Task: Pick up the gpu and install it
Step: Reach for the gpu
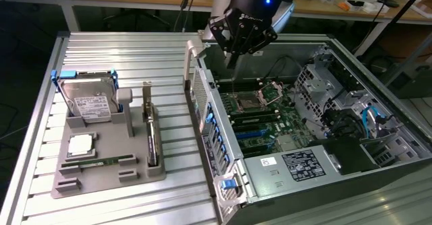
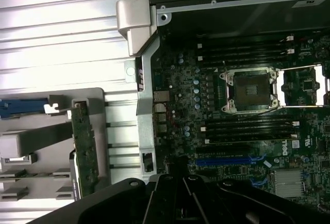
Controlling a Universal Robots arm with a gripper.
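Above open computer case [image 1: 214, 129], gripper [image 1: 232, 59] hovers over motherboard [image 1: 264, 125], jaws pressed fully together, gripping nothing. Gpu [image 1: 149, 130] stands on edge in slot of grey fixture tray [image 1: 108, 180], likely upright so top edge is graspable; well apart from gripper.

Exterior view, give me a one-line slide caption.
Shut gripper hovers above the open computer case; the gpu stands on edge in the grey holder beside it.

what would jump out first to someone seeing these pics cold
The open computer case with its bare green motherboard dominates the exterior view's right, the shut fingers poised above it. On that view's left, a grey tray holds the gpu on edge beside a hard drive.
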